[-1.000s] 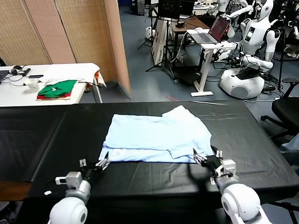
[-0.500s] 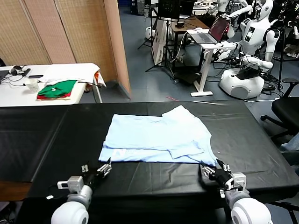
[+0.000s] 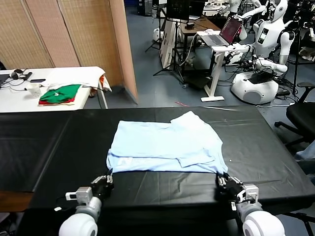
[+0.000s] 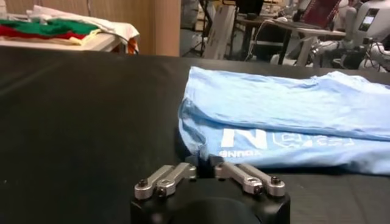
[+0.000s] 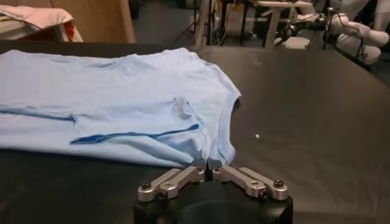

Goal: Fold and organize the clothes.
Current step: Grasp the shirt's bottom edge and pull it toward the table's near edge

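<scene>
The clothes, one pale light-blue T-shirt (image 3: 162, 142), lie partly folded on the black table (image 3: 49, 147), with a white letter mark (image 3: 127, 161) by the near left hem. My left gripper (image 3: 104, 180) sits at the near left corner, shut on that corner. In the left wrist view the fingers meet at the gripper tip (image 4: 206, 167), with blue cloth (image 4: 292, 109) pinched just below the letter mark (image 4: 244, 139). My right gripper (image 3: 224, 180) is shut on the near right corner. The right wrist view shows its tip (image 5: 208, 165) closed on the hem of the T-shirt (image 5: 122, 103).
Green and red folded garments (image 3: 60, 93) lie on a white table at the far left. Behind the black table are a wooden partition (image 3: 74, 34), a desk with a laptop (image 3: 219, 37), white robots (image 3: 261, 73) and an office chair (image 3: 302, 115) at the right.
Both grippers have drawn back toward the near table edge and gone from open to shut on the T-shirt's near corners. The near left hem has shifted slightly.
</scene>
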Action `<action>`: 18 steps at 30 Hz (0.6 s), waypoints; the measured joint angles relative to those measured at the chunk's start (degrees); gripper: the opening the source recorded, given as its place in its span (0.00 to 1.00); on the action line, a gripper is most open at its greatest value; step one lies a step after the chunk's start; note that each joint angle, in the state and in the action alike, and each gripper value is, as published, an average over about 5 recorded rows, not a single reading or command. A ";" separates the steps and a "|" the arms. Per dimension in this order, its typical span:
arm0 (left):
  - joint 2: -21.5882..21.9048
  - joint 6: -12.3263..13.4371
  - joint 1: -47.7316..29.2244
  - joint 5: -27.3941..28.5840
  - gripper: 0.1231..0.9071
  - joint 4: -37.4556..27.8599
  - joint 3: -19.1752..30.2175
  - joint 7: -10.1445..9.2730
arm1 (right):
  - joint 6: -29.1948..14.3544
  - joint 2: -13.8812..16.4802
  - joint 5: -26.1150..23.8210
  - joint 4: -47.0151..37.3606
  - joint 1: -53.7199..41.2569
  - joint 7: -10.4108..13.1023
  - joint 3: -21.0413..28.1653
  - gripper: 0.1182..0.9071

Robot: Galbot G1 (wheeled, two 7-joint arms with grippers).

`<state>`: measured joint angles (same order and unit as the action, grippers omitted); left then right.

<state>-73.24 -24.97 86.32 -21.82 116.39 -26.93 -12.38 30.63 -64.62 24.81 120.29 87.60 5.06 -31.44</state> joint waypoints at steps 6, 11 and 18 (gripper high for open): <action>1.15 -0.56 2.41 3.00 0.03 2.20 -1.50 -0.73 | 1.21 2.03 1.74 2.08 1.70 -1.20 0.95 0.03; 1.65 -0.62 5.49 5.19 0.03 5.11 -3.20 -0.60 | 2.79 3.63 2.20 4.07 3.78 -0.88 1.34 0.03; 1.90 -0.68 10.75 6.93 0.03 8.71 -4.87 -0.45 | 4.55 4.29 2.08 7.28 6.85 -0.05 1.22 0.03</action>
<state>-71.34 -25.66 97.07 -14.89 125.11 -31.80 -12.83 35.17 -60.34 26.90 127.57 94.46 5.01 -30.22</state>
